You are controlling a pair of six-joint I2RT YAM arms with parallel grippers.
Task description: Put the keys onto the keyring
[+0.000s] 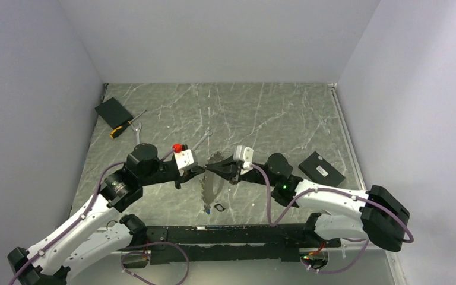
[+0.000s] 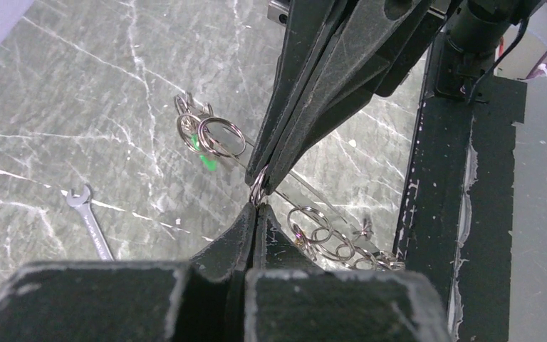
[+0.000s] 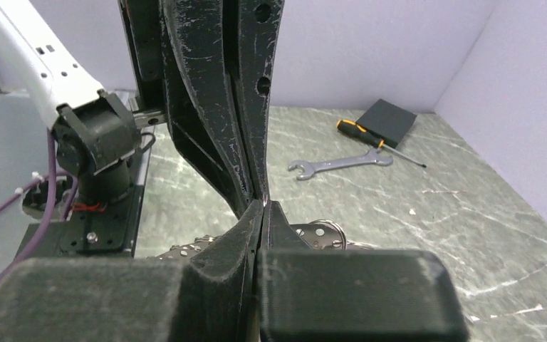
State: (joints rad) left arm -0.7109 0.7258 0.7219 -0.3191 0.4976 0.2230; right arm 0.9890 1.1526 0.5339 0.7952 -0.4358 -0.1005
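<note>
Okay, grey marbled table (image 1: 285, 119). The left gripper (image 2: 256, 211) and right gripper (image 3: 263, 211) meet tip to tip. Both have jaws pressed together, and each pinches the keyring (image 2: 258, 189) at the same small ring. In the top view the rest of the loop sags below the pinch. A black box (image 3: 388, 121) lies well apart from the keyring, toward the back wall. A spanner (image 2: 89, 221) lies flat, also apart from the keyring. A green-headed key (image 2: 207, 159) sits among split rings just beside the pinch. A dark hollow loop lies on the table by the keyring's low end.
</note>
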